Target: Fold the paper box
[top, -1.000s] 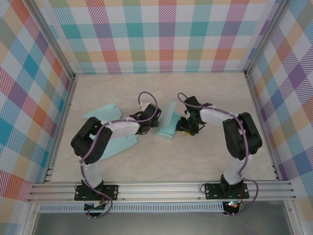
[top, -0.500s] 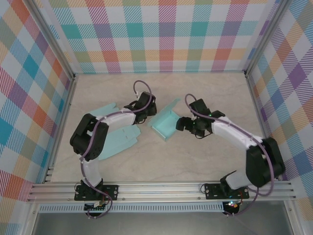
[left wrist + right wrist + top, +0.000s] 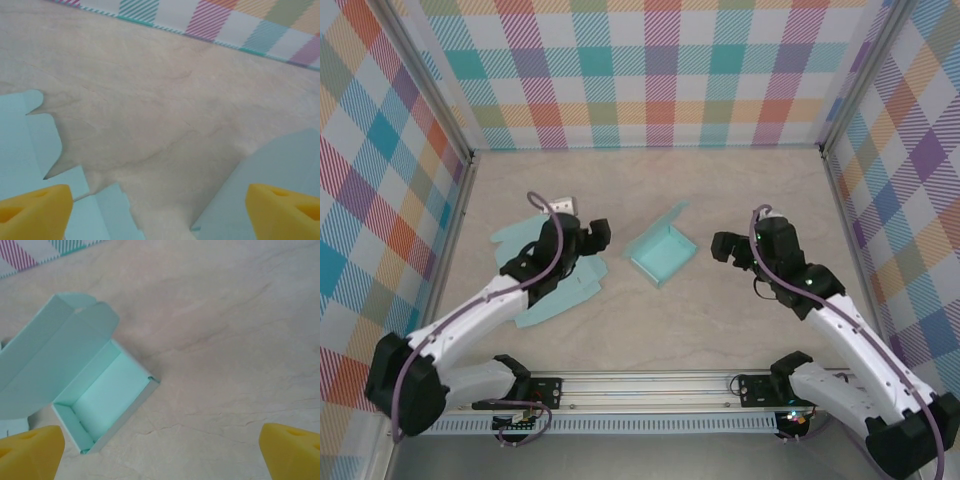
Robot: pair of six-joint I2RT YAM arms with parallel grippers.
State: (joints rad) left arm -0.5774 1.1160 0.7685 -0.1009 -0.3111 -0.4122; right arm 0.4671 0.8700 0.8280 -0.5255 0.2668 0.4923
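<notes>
Nearest me, both arm bases sit on the rail (image 3: 650,380) at the tabletop (image 3: 720,320) edge. Next out, a flat teal sheet (image 3: 555,290) lies on the left side, partly under the left forearm.

Left tool (image 3: 595,233) hangs just past that sheet's right edge. It points right toward the box (image 3: 658,255), apart from it. On the left wrist view its yellow fingertips (image 3: 32,212) are spread wide, gripping nothing, with paper and bare tabletop below. Teal paper shows at both lower corners there. The left piece has a scalloped edge; I cannot tell which piece the right one is.

Right tool (image 3: 725,245) is at about the same depth, right of the box, pointing left at it and not touching. On the right wrist view its fingertips (image 3: 30,452) are spread wide too, holding nothing.

The box sits mid-tabletop between the two tools, turned on a diagonal. It is an open tray with its side walls up and the lid flap standing open on the far side. From the right wrist I see the tray floor and a flap leaning away from the camera.

The same flat sheet's rounded tabs lie further out on the left, partly under the left arm. Furthest out, plaid walls (image 3: 660,70) surround the cell.
</notes>
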